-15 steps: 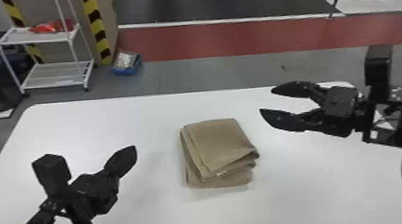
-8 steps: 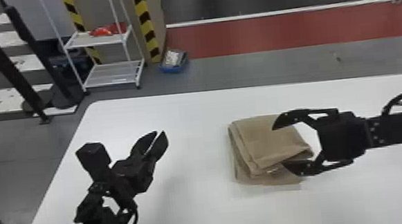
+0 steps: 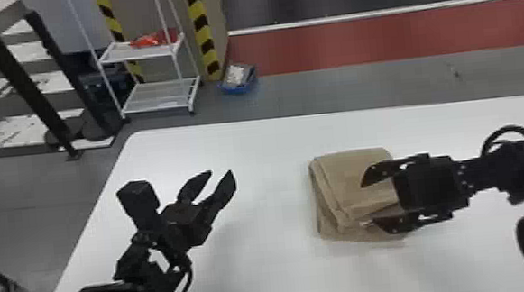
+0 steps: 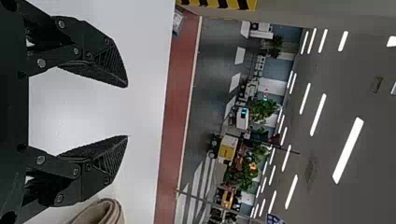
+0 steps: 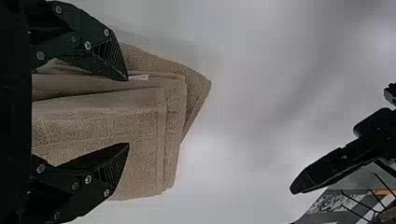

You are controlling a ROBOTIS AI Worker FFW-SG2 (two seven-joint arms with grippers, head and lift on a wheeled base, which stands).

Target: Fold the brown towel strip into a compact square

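One claw (image 3: 367, 204), the right, has moved over the brown towel (image 3: 341, 179).

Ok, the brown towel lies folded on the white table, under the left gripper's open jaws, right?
Wrong arm: the head view shows the right gripper with open jaws over the towel; the left gripper is off to the towel's left. The towel does lie folded on the white table.
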